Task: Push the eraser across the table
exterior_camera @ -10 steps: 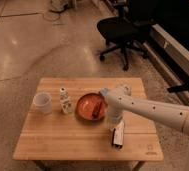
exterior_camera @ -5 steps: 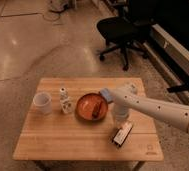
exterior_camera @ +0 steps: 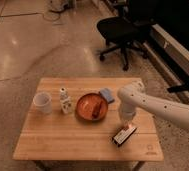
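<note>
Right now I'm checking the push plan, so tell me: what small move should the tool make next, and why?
Probably a short sweep to the right and toward the front with the tool kept low. It sits at the far end of the eraser, which lies slanted near the front right of the table, and bare wood stretches right of it.

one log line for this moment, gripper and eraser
eraser: angled, near edge, right side of table | gripper: just above eraser far end, contact unclear | red bowl: left of gripper, apart
</note>
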Controlling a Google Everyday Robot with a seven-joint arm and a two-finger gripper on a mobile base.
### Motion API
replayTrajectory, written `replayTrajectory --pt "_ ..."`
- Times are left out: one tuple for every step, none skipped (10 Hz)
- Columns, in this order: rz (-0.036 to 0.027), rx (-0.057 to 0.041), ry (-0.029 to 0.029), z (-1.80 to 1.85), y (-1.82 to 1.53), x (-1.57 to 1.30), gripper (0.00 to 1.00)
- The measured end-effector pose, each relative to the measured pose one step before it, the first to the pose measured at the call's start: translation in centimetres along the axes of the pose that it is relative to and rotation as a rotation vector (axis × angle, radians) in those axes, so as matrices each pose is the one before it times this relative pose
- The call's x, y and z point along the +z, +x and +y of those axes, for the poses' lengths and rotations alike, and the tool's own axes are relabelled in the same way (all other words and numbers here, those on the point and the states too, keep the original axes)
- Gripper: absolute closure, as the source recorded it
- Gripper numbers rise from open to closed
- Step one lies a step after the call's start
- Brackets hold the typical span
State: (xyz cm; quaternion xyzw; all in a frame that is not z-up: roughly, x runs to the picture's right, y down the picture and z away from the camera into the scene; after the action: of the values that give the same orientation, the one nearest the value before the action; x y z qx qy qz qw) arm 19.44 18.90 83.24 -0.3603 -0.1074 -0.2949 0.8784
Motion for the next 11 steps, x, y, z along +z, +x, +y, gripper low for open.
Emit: replayTrajectory --pt "0.00323 0.01325 -0.00337 0.332 0.414 -0.061 1.0" --pt "0.00365 0.0193 -0.00707 0.515 0.54 0.01 1.0" --pt "0.00165 0.01148 -0.00405 0.321 0.304 0.032 1.0" --pt "-0.00079 0.0127 -0.00297 0.361 0.266 0.027 1.0" --pt "-0.00326 0.00967 -0.00045 0.433 0.153 -0.052 1.0" --pt "-0.01096 0.00098 0.0099 0.272 -0.307 -0.283 1.0" --pt "-0.01013 -0.00779 0.01091 0.123 -0.459 -0.231 1.0" --pt "-0.01605 -0.01498 0.00894 0.277 -0.845 -0.173 1.0" --pt "-0.0197 -0.02818 0.01028 0.136 -1.312 -0.131 1.0" --pt "-0.01495 -0.02708 0.00244 0.154 -1.135 -0.059 1.0" --pt "-0.01385 -0.02612 0.00593 0.086 -1.075 -0.046 1.0"
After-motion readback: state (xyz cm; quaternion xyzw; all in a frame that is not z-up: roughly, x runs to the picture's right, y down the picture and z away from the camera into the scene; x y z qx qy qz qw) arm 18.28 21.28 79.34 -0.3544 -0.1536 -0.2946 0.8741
